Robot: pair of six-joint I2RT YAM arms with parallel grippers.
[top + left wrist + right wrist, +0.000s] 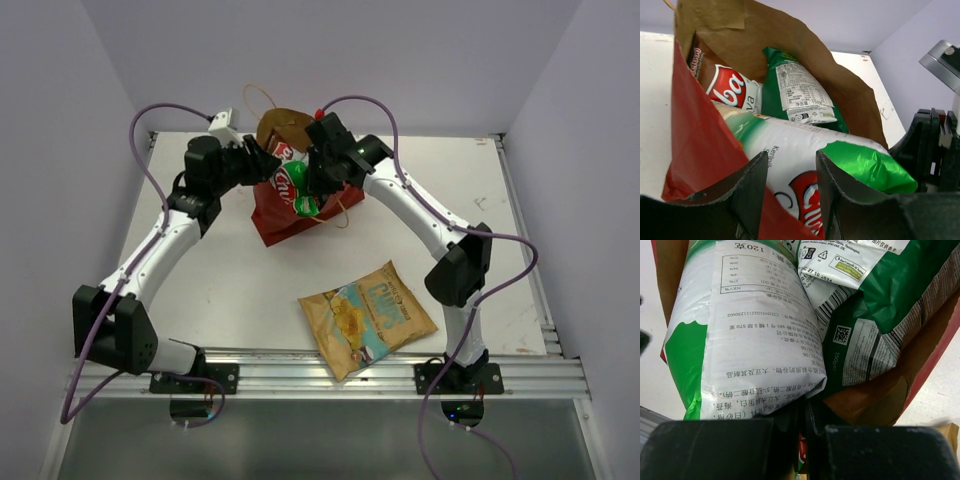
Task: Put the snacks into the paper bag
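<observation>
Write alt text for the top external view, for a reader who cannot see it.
A robot's left hand and right hand meet at the mouth of a reddish-brown paper bag at the far middle of a white table, with a white-green packet sticking out of it. A tan-yellow chip packet lies alone near the front edge.
</observation>
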